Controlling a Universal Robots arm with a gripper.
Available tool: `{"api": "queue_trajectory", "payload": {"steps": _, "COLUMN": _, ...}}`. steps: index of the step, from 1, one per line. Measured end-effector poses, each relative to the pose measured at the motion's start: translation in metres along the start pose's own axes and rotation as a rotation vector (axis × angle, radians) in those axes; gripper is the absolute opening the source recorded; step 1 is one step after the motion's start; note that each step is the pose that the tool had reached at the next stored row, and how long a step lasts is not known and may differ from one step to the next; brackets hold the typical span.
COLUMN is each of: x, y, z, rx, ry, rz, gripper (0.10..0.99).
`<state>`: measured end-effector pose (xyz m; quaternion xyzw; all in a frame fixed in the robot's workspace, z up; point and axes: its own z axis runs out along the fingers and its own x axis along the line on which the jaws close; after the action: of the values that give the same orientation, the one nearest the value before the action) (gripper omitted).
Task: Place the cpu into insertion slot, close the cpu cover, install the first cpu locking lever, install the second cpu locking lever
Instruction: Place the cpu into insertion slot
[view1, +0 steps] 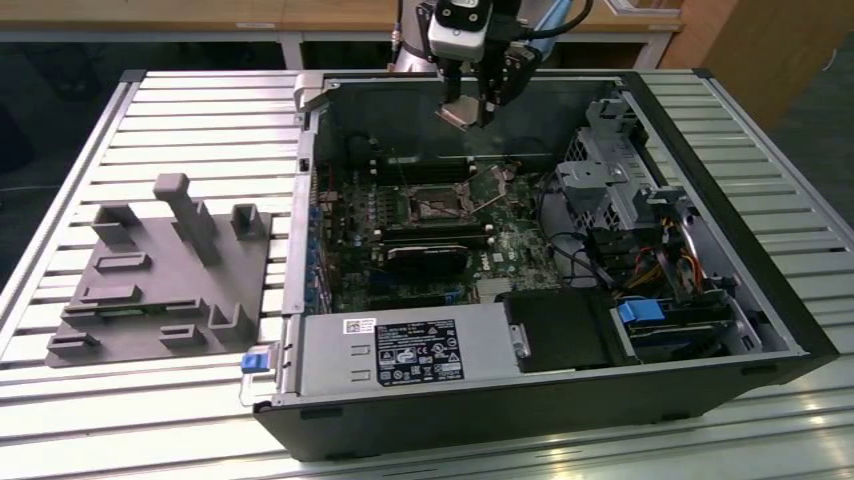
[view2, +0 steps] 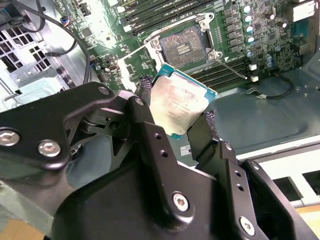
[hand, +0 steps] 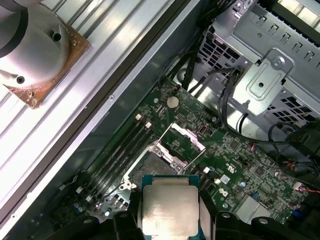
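Here the gripper (view1: 473, 108) hung high over the rear of the open computer case (view1: 534, 415). Its two black fingers (view2: 145, 89) were clamped on opposite edges of the cpu (view2: 176, 106), whose silver face looked toward the second wrist camera. The chip was in the air, tilted, well clear of the green motherboard (view1: 514, 250).

Down below, the insertion slot (view2: 186, 44) lay bare, with dark contacts showing inside its silver rim and nothing seated in it. The cpu cover (view2: 136, 61) stood open off one side of the slot, green board showing through its square window. A thin wire lever (view2: 234, 68) lay angled on the slot's other side. Rows of black memory slots (view2: 150, 12) ran beside the socket.

In the exterior view a black heatsink block (view1: 427, 255) sat just beside the slot, between it and the grey power supply box (view1: 400, 355). A metal drive cage (view1: 607, 165) and bundled cables (view1: 654, 265) crowded the exterior view's right side of the case. Out on the slatted table (view1: 174, 110), toward the exterior view's left, a grey moulded fixture (view1: 160, 265) sat apart from the case.
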<state>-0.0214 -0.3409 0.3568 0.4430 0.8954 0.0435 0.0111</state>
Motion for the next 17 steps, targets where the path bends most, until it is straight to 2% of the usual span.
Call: {"api": "queue_trajectory", "payload": {"steps": 17, "x": 0.0, "y": -0.0001, "z": 0.0016, "rx": -0.001, "ry": -0.0067, "rz": 0.077, "gripper": 0.537}}
